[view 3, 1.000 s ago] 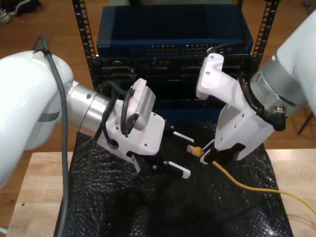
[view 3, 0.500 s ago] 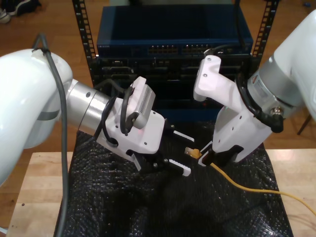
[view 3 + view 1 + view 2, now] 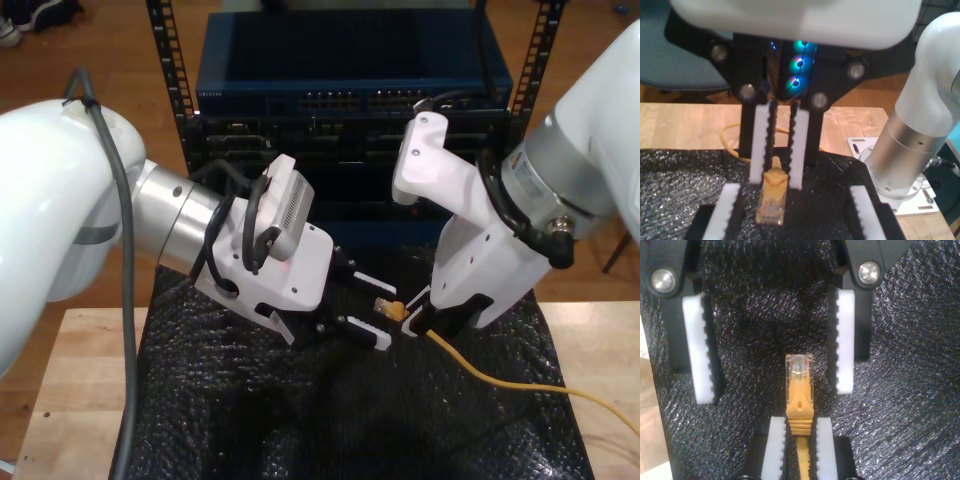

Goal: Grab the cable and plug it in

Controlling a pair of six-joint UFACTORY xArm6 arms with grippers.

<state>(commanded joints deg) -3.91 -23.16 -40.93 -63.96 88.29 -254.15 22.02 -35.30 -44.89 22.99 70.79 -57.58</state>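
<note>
Step in hand: handover or regrasp of the cable (image 3: 500,378), not yet the insertion.

My second gripper (image 3: 797,426) is clenched on the yellow boot just behind the clear plug (image 3: 799,367), holding it above the black mat (image 3: 200,400). The plug tip points at my first gripper (image 3: 373,314), whose fingers are spread wide to either side of the plug and not touching it.

Judgement: next, the spread fingers must close squarely on the plug body. Then it goes to a port in the rack (image 3: 350,100) behind.
</note>
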